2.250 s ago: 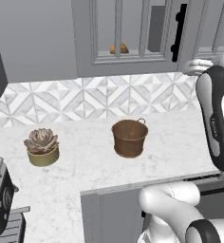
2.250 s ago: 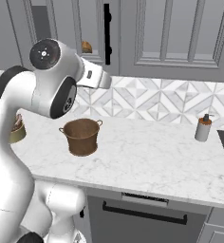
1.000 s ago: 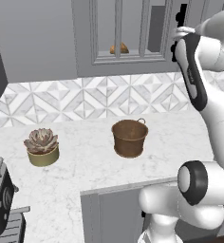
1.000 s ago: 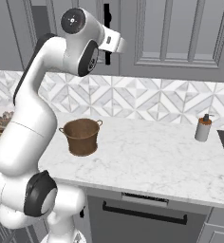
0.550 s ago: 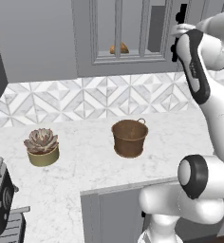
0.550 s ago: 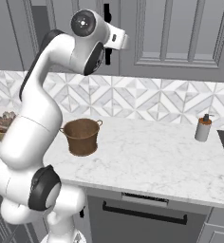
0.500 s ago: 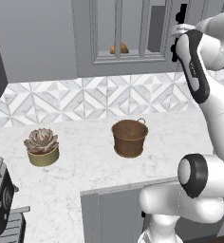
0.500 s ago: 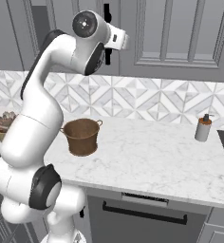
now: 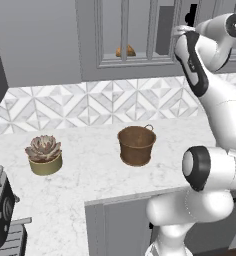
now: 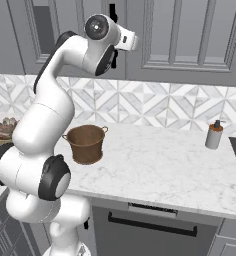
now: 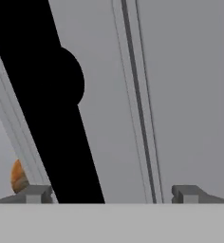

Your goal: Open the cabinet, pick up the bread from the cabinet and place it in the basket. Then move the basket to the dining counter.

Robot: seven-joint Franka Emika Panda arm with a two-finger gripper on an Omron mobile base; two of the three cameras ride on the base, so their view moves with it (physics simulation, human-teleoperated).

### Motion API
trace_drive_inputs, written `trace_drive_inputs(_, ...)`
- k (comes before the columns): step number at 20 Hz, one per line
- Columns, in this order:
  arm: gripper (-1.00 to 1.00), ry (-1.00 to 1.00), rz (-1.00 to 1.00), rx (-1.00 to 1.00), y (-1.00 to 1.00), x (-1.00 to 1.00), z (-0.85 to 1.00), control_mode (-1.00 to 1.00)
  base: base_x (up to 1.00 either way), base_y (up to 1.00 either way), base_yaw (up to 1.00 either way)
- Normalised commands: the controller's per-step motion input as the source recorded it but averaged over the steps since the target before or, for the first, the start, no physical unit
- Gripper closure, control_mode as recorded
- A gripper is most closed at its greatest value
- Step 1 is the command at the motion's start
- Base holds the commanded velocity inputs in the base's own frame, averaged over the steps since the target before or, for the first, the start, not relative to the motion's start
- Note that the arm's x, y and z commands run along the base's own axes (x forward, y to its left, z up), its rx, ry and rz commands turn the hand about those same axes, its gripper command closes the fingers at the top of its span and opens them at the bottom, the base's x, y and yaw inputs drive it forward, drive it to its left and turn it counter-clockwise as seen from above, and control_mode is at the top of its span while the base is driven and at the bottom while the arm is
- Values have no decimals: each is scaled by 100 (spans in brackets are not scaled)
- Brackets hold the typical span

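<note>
We see the arm raised high, with the end effector (image 11: 109, 193) held right in front of the cabinet (image 9: 135, 30); its two fingertips (image 11: 33, 193) stand wide apart and they pinch nothing. In the hand view the black handle (image 11: 52, 104) of the cabinet crosses the picture on a slant; it passes just beside the left fingertip, between the two tips but much closer to the left one; we cannot tell if the tip touches it. The cabinet door is closed; behind its glass panes the bread (image 9: 125, 51) lies on the shelf, and a small part of it shows also at the left edge of the hand view.

Below, on the marble table (image 9: 90, 175), the basket (image 9: 136, 145) stands upright, near the front edge and about under the cabinet door; its thin wire handle lies down on the rim at the back. To the left of the basket, well apart from it, stands an olive pot with a pinkish succulent (image 9: 43, 154). In the right base view a small soap bottle (image 10: 214, 135) stands on the table far to the right of the basket, close to the patterned tiles (image 10: 165, 107) of the wall.
</note>
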Motion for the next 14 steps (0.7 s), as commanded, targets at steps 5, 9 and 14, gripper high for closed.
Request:
trace_drive_inputs(5, -100, 0, 0, 0, 0, 60, 0, -100, 0, 0, 0)
trace_drive_inputs(9, -100, 0, 1, 0, 2, 60, -7, -100, 0, 0, 0)
trace_drive_inputs(14, 100, 0, 5, 0, 37, 66, -27, -100, 0, 0, 0)
